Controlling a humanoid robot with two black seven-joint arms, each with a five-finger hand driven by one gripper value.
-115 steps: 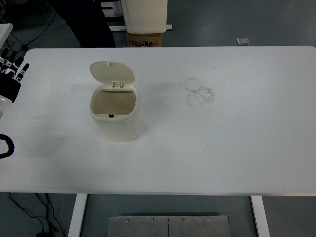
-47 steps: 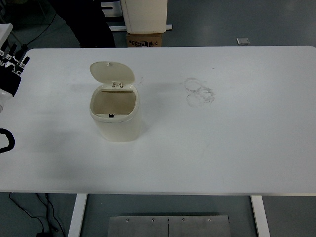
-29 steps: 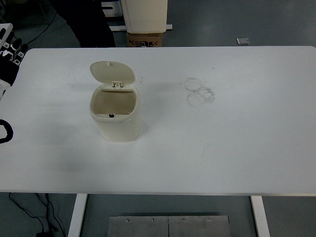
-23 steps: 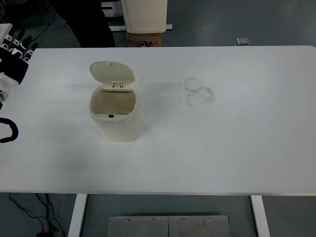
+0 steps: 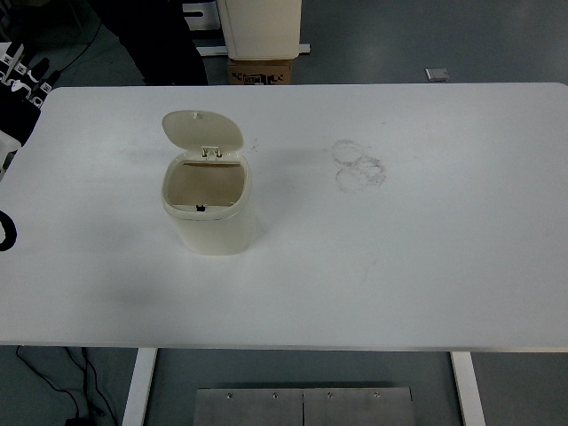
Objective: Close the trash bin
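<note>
Cream trash bin sits left of centre on the table, lid upright. Left hand, fingers spread and empty, should swing over and press the lid forward gently.

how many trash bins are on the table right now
1: the cream trash bin stands left of centre on the white table, its lid open. Nothing could hide another.

We see a cream trash bin with a cream lid and tan interior. The table is white, marked with faint grey rings. Our left hand is black with white knuckles.
</note>
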